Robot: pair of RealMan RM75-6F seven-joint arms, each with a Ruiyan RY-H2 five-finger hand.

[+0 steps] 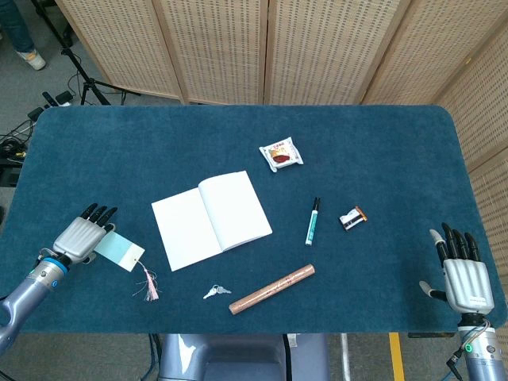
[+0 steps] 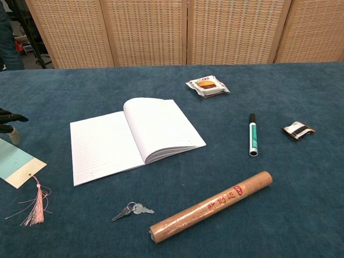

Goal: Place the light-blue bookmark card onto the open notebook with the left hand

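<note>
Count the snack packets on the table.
2. Red-and-white snack packet behind the open notebook; small black-and-white packet right of the marker. None seem hidden.

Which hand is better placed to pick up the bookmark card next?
Left. The left hand lies over the end of the light-blue bookmark card, beside the open notebook. The right hand hovers at the table's far right edge, past the marker.
</note>
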